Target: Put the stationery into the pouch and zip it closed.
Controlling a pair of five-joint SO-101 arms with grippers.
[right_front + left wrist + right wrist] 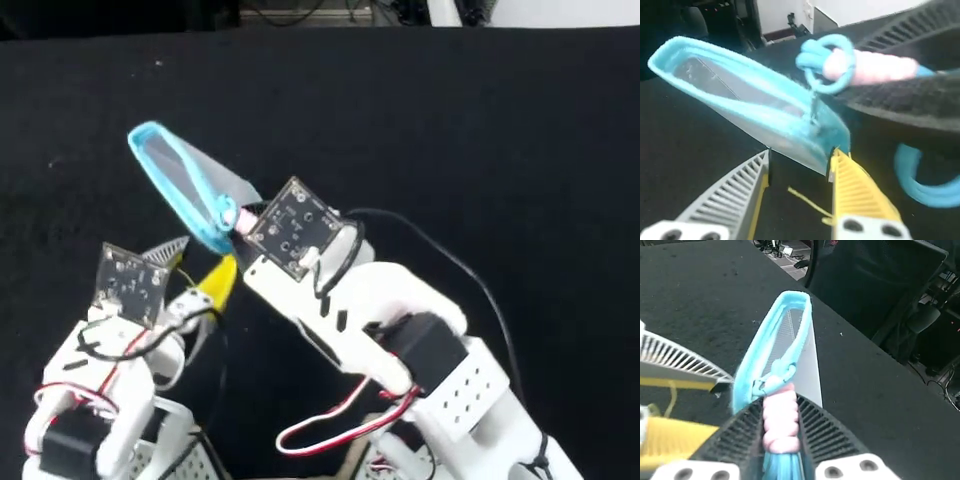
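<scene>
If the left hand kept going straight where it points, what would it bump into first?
The blue pouch. Its near end sits between the left hand's fingertips, so it would push straight into that; the pink zip pull lies just beyond.

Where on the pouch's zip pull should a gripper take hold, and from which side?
Grip the pink tassel on the blue cord, coming from the zip end of the pouch, in line with the opening. It juts clear of the fabric; the right gripper is shut on it that way.
</scene>
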